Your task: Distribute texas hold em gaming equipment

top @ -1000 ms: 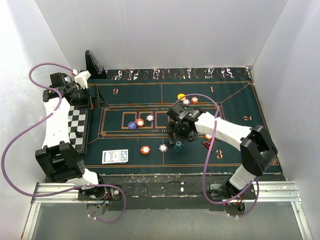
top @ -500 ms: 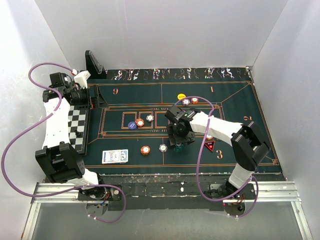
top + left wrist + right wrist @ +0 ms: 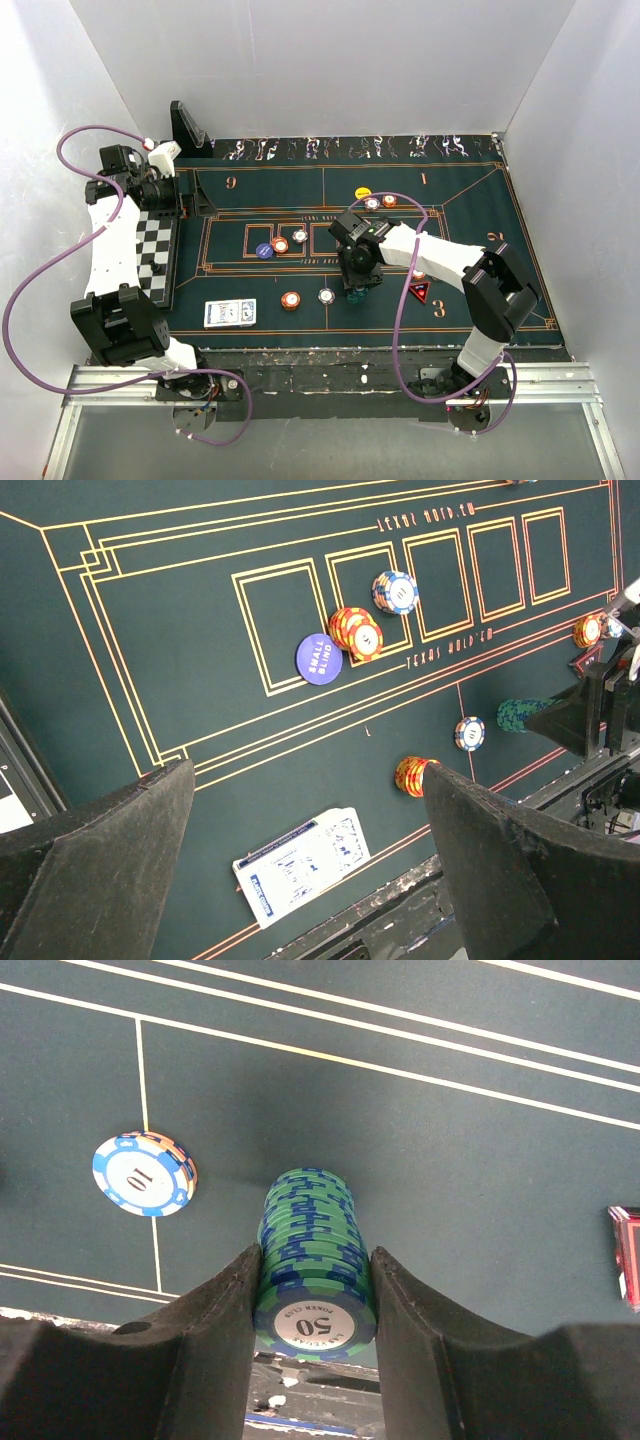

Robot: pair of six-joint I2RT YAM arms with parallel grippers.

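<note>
From above, the right pincer (image 3: 357,282) has dropped toward the near edge in the last second. It now sits straight over the teal stack (image 3: 357,295), which stands on the mat (image 3: 260,190) between the white chip (image 3: 326,295) and the red marker (image 3: 419,292). Its jaws, wide a moment ago, have drawn in. The cards (image 3: 230,313) lie near the front edge, and the left arm has not stirred. The left wrist view shows the left pincer (image 3: 307,775) spread fully and empty, hanging high over the mat. The cards (image 3: 300,865) are below it, and the teal stack (image 3: 522,714) is far off beside the right pincer. In the right wrist view the fingers (image 3: 215,1340) flank the teal stack (image 3: 312,1280) and touch it on both sides, about half open. The teal stack rests on the mat, not lifted, with the white chip (image 3: 143,1174) just to its left. The grab looks made or nearly so. A lift and carry to a player's spot likely follows, and an off-centre squeeze could spill the upper chips.
</note>
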